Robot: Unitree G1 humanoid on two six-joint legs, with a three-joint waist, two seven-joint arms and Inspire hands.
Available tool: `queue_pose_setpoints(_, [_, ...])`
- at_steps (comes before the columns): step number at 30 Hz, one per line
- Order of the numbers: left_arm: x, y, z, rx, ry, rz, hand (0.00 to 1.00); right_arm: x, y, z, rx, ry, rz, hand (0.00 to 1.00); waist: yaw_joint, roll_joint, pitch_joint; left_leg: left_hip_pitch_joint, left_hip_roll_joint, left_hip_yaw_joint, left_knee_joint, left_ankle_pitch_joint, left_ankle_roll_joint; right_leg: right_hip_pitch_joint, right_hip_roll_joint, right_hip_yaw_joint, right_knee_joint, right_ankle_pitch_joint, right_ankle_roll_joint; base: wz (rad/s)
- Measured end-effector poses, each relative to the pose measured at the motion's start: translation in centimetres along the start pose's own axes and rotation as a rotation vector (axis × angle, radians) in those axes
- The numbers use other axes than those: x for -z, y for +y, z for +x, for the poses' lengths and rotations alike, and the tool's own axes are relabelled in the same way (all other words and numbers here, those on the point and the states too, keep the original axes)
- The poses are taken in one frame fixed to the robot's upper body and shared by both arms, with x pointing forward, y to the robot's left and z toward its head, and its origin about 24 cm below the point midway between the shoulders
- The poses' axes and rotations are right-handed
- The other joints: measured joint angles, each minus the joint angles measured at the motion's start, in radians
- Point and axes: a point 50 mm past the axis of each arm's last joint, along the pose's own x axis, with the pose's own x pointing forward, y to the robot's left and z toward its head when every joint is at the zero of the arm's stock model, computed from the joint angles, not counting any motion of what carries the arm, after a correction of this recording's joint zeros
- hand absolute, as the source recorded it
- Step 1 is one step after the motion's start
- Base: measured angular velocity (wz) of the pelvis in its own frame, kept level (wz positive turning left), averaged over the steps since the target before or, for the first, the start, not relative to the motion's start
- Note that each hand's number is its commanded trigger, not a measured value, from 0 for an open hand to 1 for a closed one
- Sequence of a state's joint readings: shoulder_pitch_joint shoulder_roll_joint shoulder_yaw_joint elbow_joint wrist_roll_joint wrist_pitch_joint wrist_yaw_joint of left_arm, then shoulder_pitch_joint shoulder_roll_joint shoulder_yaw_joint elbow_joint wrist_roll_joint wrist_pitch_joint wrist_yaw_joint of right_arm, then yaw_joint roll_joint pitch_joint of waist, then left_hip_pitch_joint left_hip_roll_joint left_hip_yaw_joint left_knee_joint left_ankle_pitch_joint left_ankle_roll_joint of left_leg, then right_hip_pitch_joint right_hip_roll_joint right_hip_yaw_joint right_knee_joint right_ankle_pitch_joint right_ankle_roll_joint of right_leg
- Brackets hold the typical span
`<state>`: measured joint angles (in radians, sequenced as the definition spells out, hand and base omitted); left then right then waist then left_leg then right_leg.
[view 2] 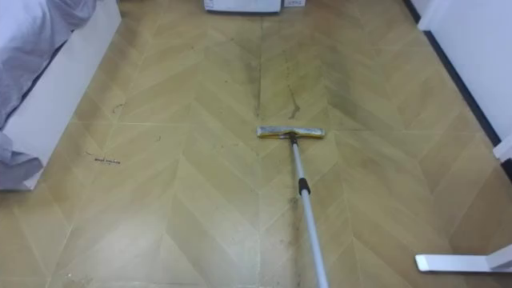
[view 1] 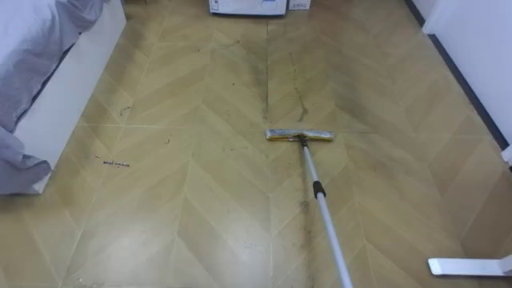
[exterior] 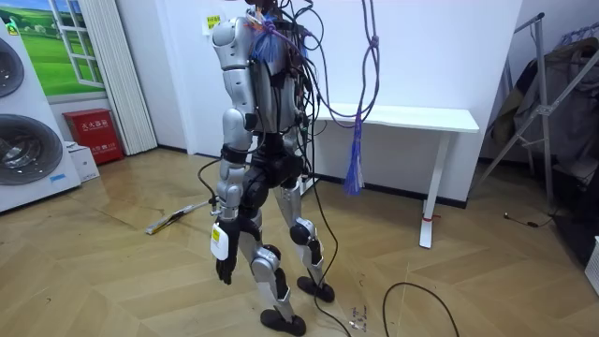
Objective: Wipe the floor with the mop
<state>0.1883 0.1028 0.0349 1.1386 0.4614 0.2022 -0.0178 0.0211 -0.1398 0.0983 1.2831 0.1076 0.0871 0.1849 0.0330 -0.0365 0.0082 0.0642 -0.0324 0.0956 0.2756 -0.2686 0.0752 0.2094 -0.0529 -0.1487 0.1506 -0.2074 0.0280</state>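
Mop head (view 1: 299,135) lies flat on the floor (view 1: 200,200), w/ the mop handle (view 1: 324,212) running back toward the robot and out the bottom of the eye views. Left hand (exterior: 223,270) hangs by the thigh in the room view, touching nothing; too small to tell spread or curled. Rel. to that hand the mop head is well fwd and lower, toward the room view's left. The handle's top end sits near the hip, above the hand; can't make out what grips it. Step in hand, my read: fwd push stroke. To do it well: keep the head flat w/ full-width contact, run straight over the dark streaks (view 1: 262,84) just beyond it, overlap passes, don't lift the lead edge. Next, the small debris (view 1: 116,164) off to the left-hand side. Stay clear of the bed frame (view 1: 68,92) and table foot (view 1: 468,266). Materials: head = thin flat rect pad, yellowish w/ grey trim. Handle = slim metal tube w/ black collar (view 1: 318,190) midway, prob. telescopic. Floor = herringbone wood planks, smooth, slight sheen, so the pad should glide. Bed frame = white, hard, boxy, w/ a grey sheet (view 1: 20,48) draped over it in soft folds.
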Motion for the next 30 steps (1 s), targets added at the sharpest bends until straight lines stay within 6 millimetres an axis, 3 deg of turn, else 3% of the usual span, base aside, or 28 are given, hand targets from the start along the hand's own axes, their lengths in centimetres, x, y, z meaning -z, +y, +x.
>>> queue_pose_setpoints(11, [-0.02, 0.01, 0.00, 0.001, 0.001, -0.003, 0.00, 0.03, 0.08, 0.01, -0.002, -0.001, 0.003, 1.00, 0.000, -0.004, -0.0004, 0.000, 0.000, -0.001, -0.001, 0.000, 0.000, 0.000, 0.000, 0.000, 0.000, 0.000, 0.000, 0.00])
queue_pose_setpoints(20, [0.40, 0.19, 0.01, -0.005, 0.030, -0.047, 0.00, 0.18, 0.02, 0.00, 0.002, 0.004, 0.008, 1.00, -0.001, 0.007, -0.0013, 0.000, 0.000, -0.002, -0.001, 0.000, 0.000, 0.000, 0.000, -0.003, 0.000, 0.000, 0.000, 0.00])
queue_pose_setpoints(30, [0.85, 0.23, -0.01, -0.011, 0.065, -0.055, 0.00, 0.84, 0.00, -0.04, 0.008, 0.017, 0.032, 1.00, -0.003, 0.017, -0.0087, -0.007, -0.002, -0.016, -0.002, 0.000, 0.000, -0.001, 0.000, -0.021, 0.000, 0.000, 0.000, 0.04])
